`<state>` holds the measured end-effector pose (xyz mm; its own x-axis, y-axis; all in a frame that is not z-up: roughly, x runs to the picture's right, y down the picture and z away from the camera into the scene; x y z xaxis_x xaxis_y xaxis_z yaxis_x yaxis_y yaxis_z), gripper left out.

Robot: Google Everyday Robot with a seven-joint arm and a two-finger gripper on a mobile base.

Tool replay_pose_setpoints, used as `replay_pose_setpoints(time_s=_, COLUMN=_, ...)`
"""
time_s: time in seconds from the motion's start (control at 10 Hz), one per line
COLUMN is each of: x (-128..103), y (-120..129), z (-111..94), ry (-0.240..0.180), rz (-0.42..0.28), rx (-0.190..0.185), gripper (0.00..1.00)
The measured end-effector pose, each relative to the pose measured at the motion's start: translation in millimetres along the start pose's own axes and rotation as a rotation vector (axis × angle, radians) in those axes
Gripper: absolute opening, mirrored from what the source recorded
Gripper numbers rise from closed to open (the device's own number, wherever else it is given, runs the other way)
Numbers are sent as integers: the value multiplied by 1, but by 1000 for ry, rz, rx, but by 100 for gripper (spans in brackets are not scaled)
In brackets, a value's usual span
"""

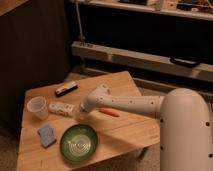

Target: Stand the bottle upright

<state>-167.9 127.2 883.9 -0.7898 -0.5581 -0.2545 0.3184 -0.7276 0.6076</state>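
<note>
The bottle [60, 107] lies on its side on the wooden table [125, 132], just right of the translucent white cup [38, 107]. It is whitish with a pale patterned label. My gripper [78, 114] is at the end of the white arm [130, 104], right at the bottle's right end and low over the table. The wrist hides the fingers.
A dark flat bar [66, 89] lies behind the bottle. A green plate [79, 143] sits at the front, a blue sponge [47, 135] to its left. An orange carrot-like item [109, 112] lies under the arm. A dark wall and metal shelving stand behind the table.
</note>
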Motion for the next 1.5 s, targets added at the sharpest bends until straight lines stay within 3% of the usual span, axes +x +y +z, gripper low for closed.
replay_pose_setpoints(time_s=0.4, x=7, y=4, z=-14, ry=-48, rz=-34, rx=6, gripper=10)
replay_pose_setpoints(time_s=0.7, x=45, y=25, z=-56, ry=-102, rz=-93, rx=12, gripper=10)
replay_pose_setpoints(time_s=0.9, x=79, y=45, z=-94, ry=-172, rz=-156, rx=26, gripper=10)
replay_pose_setpoints(time_s=1.1, x=102, y=57, z=-116, ry=-231, rz=-210, rx=45, gripper=10)
replay_pose_setpoints(time_s=1.4, x=106, y=65, z=-140, ry=-316, rz=-254, rx=88, gripper=10)
replay_pose_setpoints(time_s=1.5, x=107, y=64, z=-148, ry=-367, rz=-282, rx=122, gripper=10)
